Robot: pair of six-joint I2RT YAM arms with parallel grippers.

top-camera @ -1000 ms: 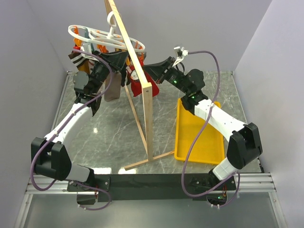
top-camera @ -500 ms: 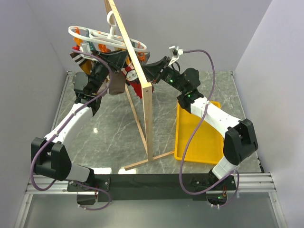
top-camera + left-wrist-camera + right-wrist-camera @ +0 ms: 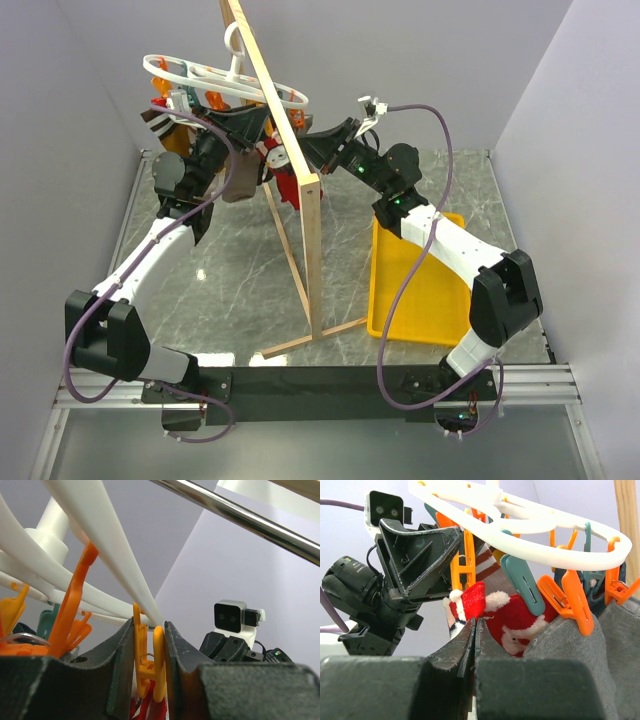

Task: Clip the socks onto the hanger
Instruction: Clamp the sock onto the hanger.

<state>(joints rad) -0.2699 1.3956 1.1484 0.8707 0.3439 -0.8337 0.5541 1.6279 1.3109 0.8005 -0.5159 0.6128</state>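
Mid-frame, the left end effector (image 3: pixel 149 626) pinches an orange clip (image 3: pixel 159 661) on the hanger (image 3: pixel 95 525), likely to open it; the right end effector (image 3: pixel 472 627), closed, holds the red sock (image 3: pixel 476 599) beside it.

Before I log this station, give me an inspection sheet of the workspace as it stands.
Surface: grey marble table.
Job's things: red sock beneath white hanger; clipping unclear.
Clutter: grey socks clipped on hanger; yellow tray; wooden rack.
Grippers: left gripper shut on orange clip; right gripper shut on red sock.
Cables: purple cable loops off each arm.
Surroundings: plain walls.
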